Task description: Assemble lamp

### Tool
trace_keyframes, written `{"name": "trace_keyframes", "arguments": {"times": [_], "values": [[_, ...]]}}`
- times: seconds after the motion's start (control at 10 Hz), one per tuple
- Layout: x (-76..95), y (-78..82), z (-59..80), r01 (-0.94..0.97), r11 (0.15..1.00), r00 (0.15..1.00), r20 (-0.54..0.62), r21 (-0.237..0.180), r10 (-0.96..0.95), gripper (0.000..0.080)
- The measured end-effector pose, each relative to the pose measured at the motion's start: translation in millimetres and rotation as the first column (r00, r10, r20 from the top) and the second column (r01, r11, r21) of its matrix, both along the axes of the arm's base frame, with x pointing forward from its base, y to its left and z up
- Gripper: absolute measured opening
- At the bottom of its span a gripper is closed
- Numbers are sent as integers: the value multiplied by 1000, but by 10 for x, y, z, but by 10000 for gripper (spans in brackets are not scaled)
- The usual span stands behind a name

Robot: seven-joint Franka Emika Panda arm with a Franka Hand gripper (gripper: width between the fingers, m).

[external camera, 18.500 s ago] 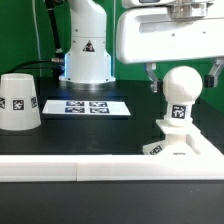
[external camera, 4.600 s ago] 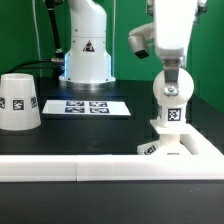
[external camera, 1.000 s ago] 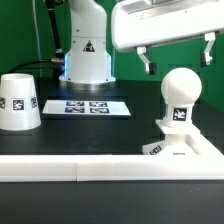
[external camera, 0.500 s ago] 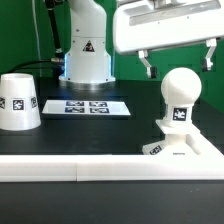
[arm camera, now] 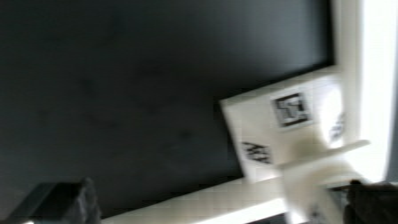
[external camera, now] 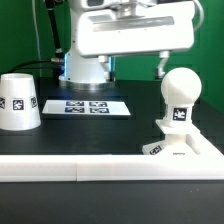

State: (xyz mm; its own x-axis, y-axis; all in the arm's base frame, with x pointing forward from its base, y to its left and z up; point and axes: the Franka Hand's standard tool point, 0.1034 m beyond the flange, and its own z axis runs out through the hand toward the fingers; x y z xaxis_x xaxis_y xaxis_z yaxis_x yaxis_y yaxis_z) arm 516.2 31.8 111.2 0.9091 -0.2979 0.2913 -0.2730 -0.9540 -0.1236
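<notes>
The white ball-headed bulb (external camera: pixel 180 95) stands upright on the flat square base (external camera: pixel 190 148) at the exterior view's right. The truncated-cone shade (external camera: pixel 18 102) stands alone at the exterior view's left. My gripper (external camera: pixel 135 68) hangs open and empty above the table, up and to the left of the bulb in the exterior view, touching nothing. In the wrist view the base (arm camera: pixel 294 118) shows its tags between my two dark fingertips (arm camera: pixel 63 200), far below them. The bulb is blurred there.
The marker board (external camera: pixel 88 106) lies flat behind the middle of the table, in front of the arm's white pedestal (external camera: pixel 88 50). The long white border rail (external camera: pixel 90 168) runs along the front edge; it also shows in the wrist view (arm camera: pixel 196 190).
My gripper has moved toward the exterior view's left, away from above the bulb. It stays open and empty. The bulb, base and shade have not moved.
</notes>
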Motion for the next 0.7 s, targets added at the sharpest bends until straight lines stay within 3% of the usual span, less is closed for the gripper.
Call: {"name": "trace_keyframes", "arguments": {"times": [0.2, 0.6, 0.7], "values": [[4, 25, 2, -9, 1000, 1000, 0, -1, 9, 699], [7, -258, 1, 4, 1000, 1000, 1, -17, -4, 699], [-79, -435, 12, 27, 999, 1000, -12, -17, -27, 699]]}}
